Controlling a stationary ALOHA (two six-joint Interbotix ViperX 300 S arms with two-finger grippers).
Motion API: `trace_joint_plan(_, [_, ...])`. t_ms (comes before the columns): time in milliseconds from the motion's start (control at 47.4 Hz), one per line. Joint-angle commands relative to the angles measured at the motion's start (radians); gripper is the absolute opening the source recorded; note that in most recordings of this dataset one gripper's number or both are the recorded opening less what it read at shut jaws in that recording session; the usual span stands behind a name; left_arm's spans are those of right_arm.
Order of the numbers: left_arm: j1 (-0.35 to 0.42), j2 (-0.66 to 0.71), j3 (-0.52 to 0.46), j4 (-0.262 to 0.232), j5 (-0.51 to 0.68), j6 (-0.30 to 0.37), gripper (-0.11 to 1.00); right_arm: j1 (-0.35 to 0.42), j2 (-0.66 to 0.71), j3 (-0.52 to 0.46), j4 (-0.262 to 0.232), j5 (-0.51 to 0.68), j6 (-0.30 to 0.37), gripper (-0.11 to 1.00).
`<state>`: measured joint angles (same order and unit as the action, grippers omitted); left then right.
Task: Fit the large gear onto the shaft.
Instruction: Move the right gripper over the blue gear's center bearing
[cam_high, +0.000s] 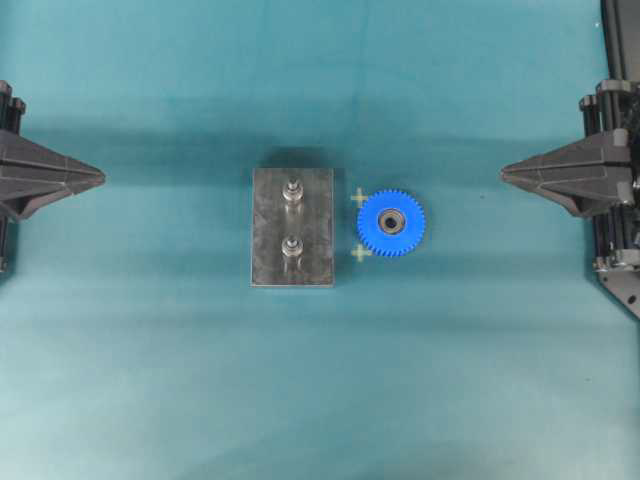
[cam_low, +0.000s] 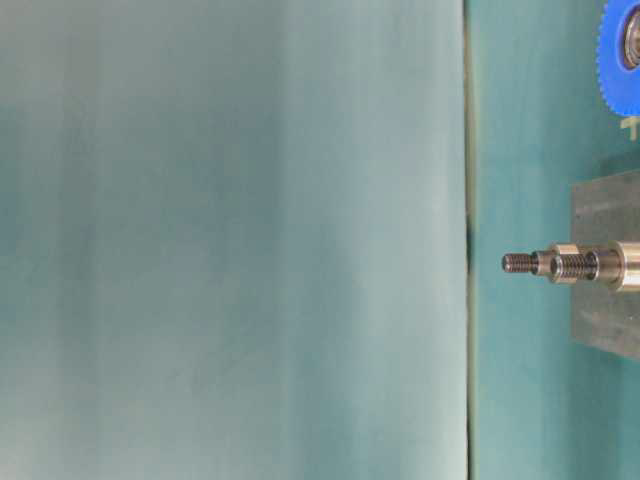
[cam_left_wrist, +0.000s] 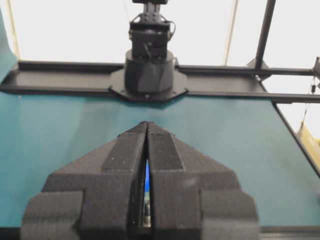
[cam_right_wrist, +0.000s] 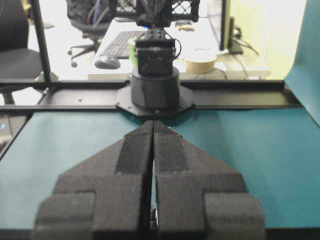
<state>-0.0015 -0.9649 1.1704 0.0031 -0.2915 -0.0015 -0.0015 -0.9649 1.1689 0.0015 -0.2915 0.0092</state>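
Two pincers are seen parked at opposite table edges, both with fingers pressed together and nothing held: the left pincer (cam_high: 98, 177) and the right pincer (cam_high: 508, 173). The large gear (cam_high: 391, 222) lies flat near the table's middle, just beside the grey plate (cam_high: 268, 230), on its right-pincer side. The shaft (cam_high: 292, 190) stands upright; nothing is seen in between.

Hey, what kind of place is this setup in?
Probably a robotics lab or office workspace. A teal mat covers a bench framed by black rails; behind it the right wrist view shows an office chair and a desk with keyboard and mouse.
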Motion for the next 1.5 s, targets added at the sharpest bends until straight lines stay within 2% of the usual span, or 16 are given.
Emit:
trace_joint_plan(0, [-0.003, 0.025, -0.023, 0.008, -0.002, -0.023, 0.00, -0.006, 0.005, 0.008, 0.021, -0.006, 0.009, 0.01])
trace_joint_plan(105, [0.014, 0.046, -0.035, 0.008, 0.011, -0.023, 0.00, -0.023, -0.020, 0.037, 0.141, 0.023, 0.060, 0.01])
trace_joint_plan(169, [0.026, 0.063, -0.049, 0.008, 0.023, -0.021, 0.00, -0.034, -0.035, 0.049, 0.169, 0.072, 0.095, 0.01])
trace_joint_plan(295, [0.038, 0.110, -0.084, 0.008, 0.106, -0.023, 0.00, -0.077, -0.041, 0.034, 0.167, 0.242, 0.132, 0.01])
trace_joint_plan(401, [0.038, 0.152, -0.091, 0.008, 0.140, -0.025, 0.00, -0.138, -0.014, -0.017, 0.164, 0.445, 0.133, 0.01])
trace_joint_plan(527, [0.038, 0.190, -0.097, 0.008, 0.160, -0.023, 0.00, -0.193, 0.057, -0.089, 0.155, 0.649, 0.130, 0.01])
trace_joint_plan(633, [0.038, 0.206, -0.115, 0.009, 0.224, -0.020, 0.00, -0.206, 0.141, -0.147, 0.150, 0.765, 0.124, 0.01])
trace_joint_plan(928, [0.038, 0.238, -0.184, 0.012, 0.420, -0.020, 0.00, -0.218, 0.387, -0.239, 0.147, 0.781, 0.120, 0.01])
trace_joint_plan(1139, [0.038, 0.313, -0.250, 0.014, 0.439, -0.018, 0.00, -0.247, 0.534, -0.313, 0.132, 0.808, 0.072, 0.02])
trace_joint_plan(1203, [0.038, 0.341, -0.253, 0.014, 0.439, -0.018, 0.00, -0.247, 0.581, -0.339, 0.132, 0.824, 0.044, 0.07])
trace_joint_plan(1287, [0.038, 0.370, -0.258, 0.014, 0.436, -0.026, 0.00, -0.247, 0.650, -0.383, 0.132, 0.856, -0.003, 0.23])
trace_joint_plan(1477, [0.038, 0.393, -0.272, 0.014, 0.400, -0.026, 0.00, -0.247, 0.782, -0.462, 0.133, 0.874, -0.086, 0.78])
